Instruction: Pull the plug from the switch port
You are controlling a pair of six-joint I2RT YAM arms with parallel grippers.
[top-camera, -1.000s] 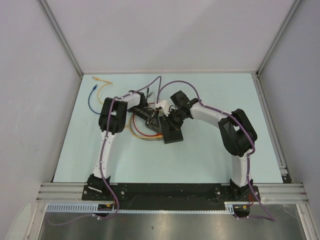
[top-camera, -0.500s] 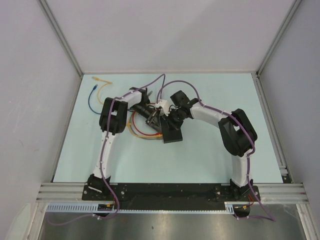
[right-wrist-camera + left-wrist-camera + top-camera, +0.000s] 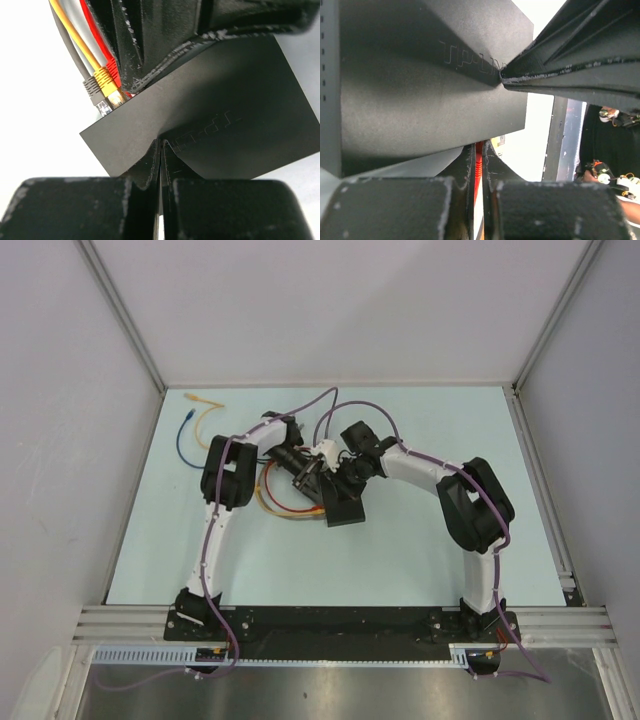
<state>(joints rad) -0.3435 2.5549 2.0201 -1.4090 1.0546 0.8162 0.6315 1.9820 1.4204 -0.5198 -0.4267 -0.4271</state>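
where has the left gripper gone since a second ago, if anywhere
Nowhere: the left gripper stayed in place, away from the blue cable lying still.

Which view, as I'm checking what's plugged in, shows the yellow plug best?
Right wrist: the yellow plug, close up, at the switch edge. Left wrist misses it; from the top it is too small.

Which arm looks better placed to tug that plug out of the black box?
Left, probably. The left gripper is clamped on the red cable beside the switch; the right gripper is shut, pressing on its top.
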